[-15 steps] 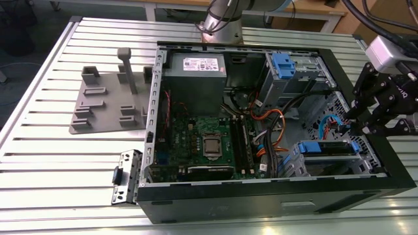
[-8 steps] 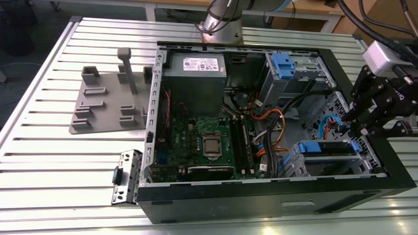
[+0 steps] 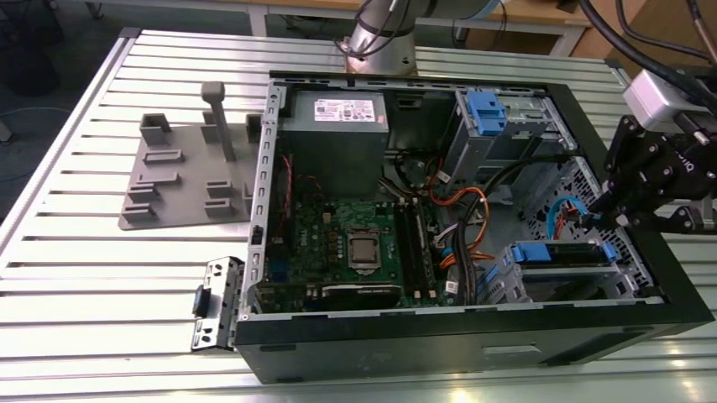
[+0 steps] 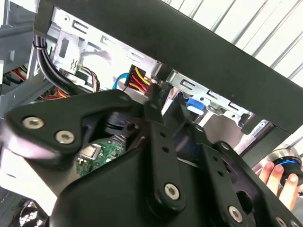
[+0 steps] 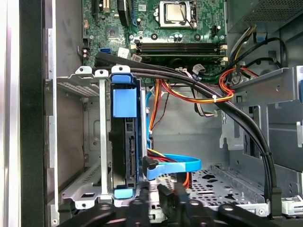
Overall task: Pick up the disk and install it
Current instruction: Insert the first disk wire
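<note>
The gripper point(image 3: 605, 214) hangs at the computer case's point(image 3: 471, 353) edge by the drive cage point(image 5: 90, 142); its fingers are slightly open, though whether they are moving cannot be told. The disk point(image 5: 124, 142) sits upright in that cage, blue carrier showing. The case lies open on a slatted metal table point(image 3: 101, 294).

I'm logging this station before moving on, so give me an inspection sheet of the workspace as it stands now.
Surface: slatted metal table.
Job's things: disk with blue carrier seated in the drive cage of the open computer case.
Clutter: grey fixture plate beside the case.
Grippers: gripper at the case's rim, on the exterior view's right; fingers slightly open, any finger motion unclear.
Cables: blue data cable, orange and black bundles inside.
Surroundings: a person's fingers.
</note>
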